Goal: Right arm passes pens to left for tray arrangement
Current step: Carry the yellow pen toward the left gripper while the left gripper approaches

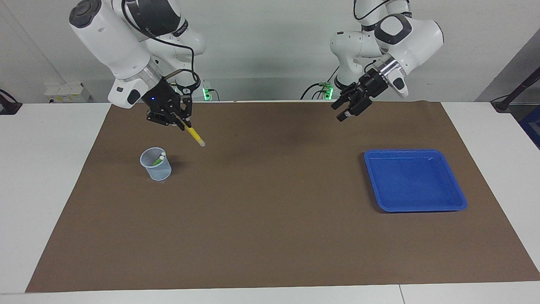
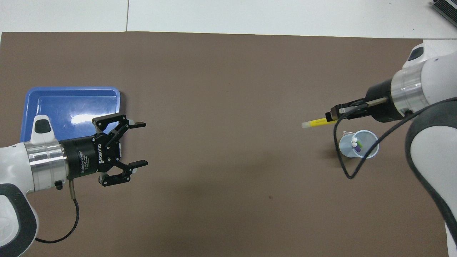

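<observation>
Your right pincer (image 1: 182, 122) is clamped on the yellow pen (image 1: 195, 136), up over the brown mat (image 1: 270, 236) beside the mesh cup (image 1: 156, 164) (purple pen (image 2: 357, 149) and green pen (image 1: 158, 160) inside). Left pincer (image 2: 138, 144) hangs spread apart beside the blue tray (image 1: 415, 179).
</observation>
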Controlling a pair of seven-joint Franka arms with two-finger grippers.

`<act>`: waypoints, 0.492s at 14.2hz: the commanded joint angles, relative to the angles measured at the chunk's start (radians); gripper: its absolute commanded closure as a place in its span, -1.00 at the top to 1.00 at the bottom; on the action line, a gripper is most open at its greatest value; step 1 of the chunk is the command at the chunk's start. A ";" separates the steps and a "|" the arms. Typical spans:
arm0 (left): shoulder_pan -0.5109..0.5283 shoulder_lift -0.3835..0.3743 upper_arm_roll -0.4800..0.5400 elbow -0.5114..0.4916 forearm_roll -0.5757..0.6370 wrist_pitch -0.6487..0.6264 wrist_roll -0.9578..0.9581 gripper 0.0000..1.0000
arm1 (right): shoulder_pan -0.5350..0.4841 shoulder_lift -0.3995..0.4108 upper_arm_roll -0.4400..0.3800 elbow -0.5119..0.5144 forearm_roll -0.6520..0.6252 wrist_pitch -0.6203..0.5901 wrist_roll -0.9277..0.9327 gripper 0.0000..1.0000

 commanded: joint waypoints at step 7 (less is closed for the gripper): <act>-0.231 0.023 -0.003 -0.003 -0.089 0.318 -0.262 1.00 | 0.040 -0.015 0.218 -0.134 0.160 0.363 0.517 -1.00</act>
